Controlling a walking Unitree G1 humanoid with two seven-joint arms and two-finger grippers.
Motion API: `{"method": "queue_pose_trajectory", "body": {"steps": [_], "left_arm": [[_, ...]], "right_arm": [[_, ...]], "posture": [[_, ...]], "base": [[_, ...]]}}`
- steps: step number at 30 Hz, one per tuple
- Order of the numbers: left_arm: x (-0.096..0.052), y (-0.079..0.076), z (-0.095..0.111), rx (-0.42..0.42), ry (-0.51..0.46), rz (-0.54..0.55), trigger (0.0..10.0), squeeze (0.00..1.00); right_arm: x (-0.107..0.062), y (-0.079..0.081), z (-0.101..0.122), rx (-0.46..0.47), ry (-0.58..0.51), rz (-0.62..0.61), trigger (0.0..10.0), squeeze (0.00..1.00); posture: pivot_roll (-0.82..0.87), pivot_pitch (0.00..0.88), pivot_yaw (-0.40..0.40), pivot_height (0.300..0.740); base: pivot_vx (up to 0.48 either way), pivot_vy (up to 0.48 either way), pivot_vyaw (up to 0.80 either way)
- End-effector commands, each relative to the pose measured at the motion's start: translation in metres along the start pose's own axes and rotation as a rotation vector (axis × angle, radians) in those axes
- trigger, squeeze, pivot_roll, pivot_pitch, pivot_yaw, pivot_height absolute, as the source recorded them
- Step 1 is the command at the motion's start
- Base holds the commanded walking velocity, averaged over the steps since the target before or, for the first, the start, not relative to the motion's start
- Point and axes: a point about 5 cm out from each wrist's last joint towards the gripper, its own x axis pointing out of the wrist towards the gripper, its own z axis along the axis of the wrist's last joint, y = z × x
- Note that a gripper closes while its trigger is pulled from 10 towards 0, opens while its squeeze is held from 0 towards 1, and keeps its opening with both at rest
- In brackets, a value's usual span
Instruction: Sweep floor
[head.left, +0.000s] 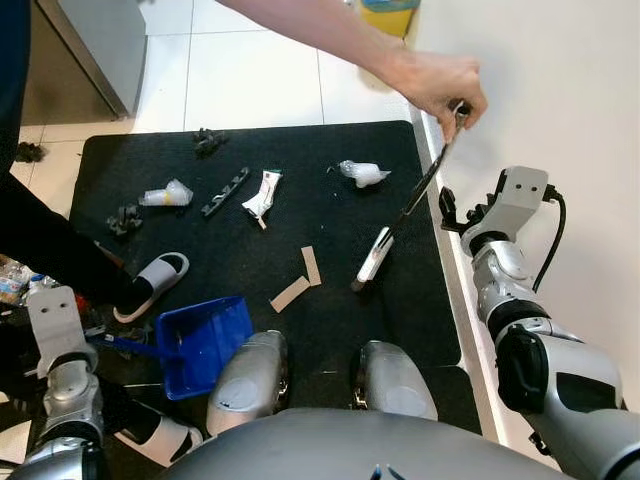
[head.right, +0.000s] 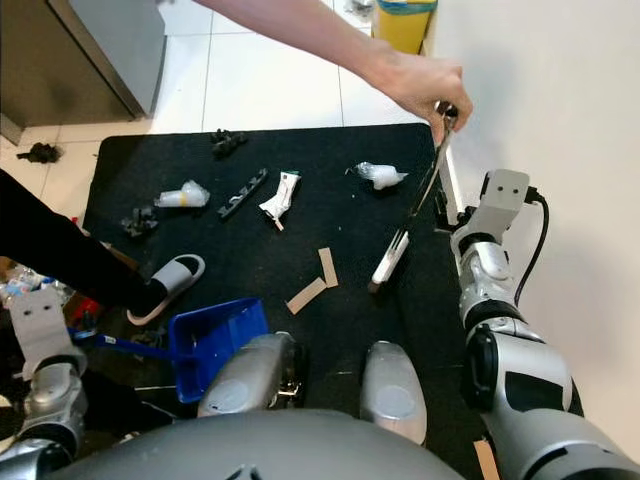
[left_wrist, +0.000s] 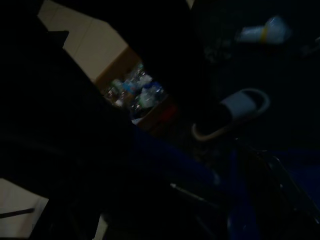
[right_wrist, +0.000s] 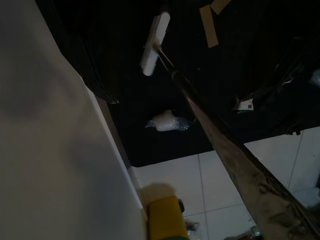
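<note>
Leaning just beside right pincer — hand-held broom

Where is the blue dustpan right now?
In the left eye view, the blue dustpan sits on the black mat at the robot's lower left, beside a grey slipper and in front of the robot's left knee.

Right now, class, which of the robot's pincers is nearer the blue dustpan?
Left. The left pincer is well above the blue dustpan's handle; the right pincer is across the mat, beside the broom.
</note>
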Motion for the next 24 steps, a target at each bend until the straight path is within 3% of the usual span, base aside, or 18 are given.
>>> {"method": "queue_pose_trajectory", "body": {"steps": [1,4,8,12,22,24], "left_arm": [[0.003,0.011,0.004,0.019,-0.019,0.027,10.0,0.0],[0.004,0.012,0.006,0.013,-0.028,0.028,10.0,0.0],[0.004,0.006,0.019,0.052,-0.131,0.005,10.0,0.0],[0.0,-0.002,0.035,0.133,-0.301,0.006,10.0,0.0],[0.004,0.002,0.037,0.009,-0.257,0.08,10.0,0.0],[0.003,-0.002,0.048,-0.002,-0.318,0.062,10.0,0.0]], "right_arm": [[-0.001,-0.002,-0.001,0.005,-0.002,-0.01,10.0,0.0],[-0.001,-0.002,-0.001,0.005,-0.002,-0.01,10.0,0.0],[-0.001,-0.002,-0.001,0.005,-0.001,-0.011,10.0,0.0],[-0.001,-0.003,-0.001,0.005,-0.001,-0.012,10.0,0.0],[-0.002,-0.003,-0.001,0.005,-0.001,-0.012,10.0,0.0],[-0.002,-0.003,-0.001,0.006,-0.001,-0.012,10.0,0.0]], "posture": [[0.13,0.007,0.015,0.74],[0.13,0.007,0.015,0.74],[0.13,0.004,0.015,0.74],[0.13,0.007,0.016,0.74],[0.14,0.008,0.013,0.74],[0.13,0.005,0.015,0.74]], "base": [[0.0,0.0,0.0],[0.0,0.0,0.0],[0.0,0.0,0.0],[0.0,0.0,0.0],[0.0,0.0,0.0],[0.0,0.0,0.0]]}}
